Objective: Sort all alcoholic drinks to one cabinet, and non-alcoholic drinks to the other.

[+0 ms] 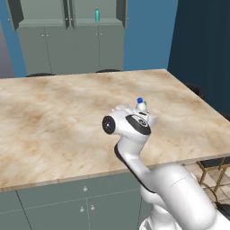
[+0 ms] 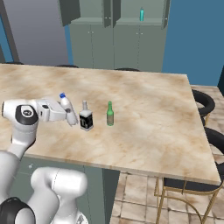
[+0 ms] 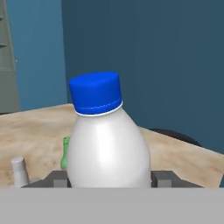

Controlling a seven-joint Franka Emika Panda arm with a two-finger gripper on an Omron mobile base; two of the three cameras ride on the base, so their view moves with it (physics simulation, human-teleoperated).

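The tool (image 3: 109, 180) is closed on the white blue-capped bottle (image 3: 107, 148): in the hand view its two dark tips sit against either side of the bottle's middle, with the blue cap upright above them. In the right base view that bottle (image 2: 66, 105) is at the near left part of the counter (image 2: 144, 109), leaning a little against the hand. I cannot tell whether its base is off the counter or resting on it.

The grip sits about midway up a smooth, rounded body, so the bottle could tip or slide between the tips when carried, most of all if the arm swings fast or tilts. The second danger is the neighbour: the square clear bottle (image 2: 85, 118) stands just beside the white bottle, on its far side from the arm, and a sideways sweep at counter height could knock it over. A lift straight up looks the safer start.

The square bottle's black label carries a white mark, too small to read surely. No writing shows on the white bottle.

Beyond the square bottle stands the green glass bottle (image 2: 110, 114), near but apart and out of easy reach of a knock. Farthest off, past the counter, the teal bottle (image 2: 141, 14) stands in an open upper cabinet (image 2: 127, 35); the white bottle belongs with it.
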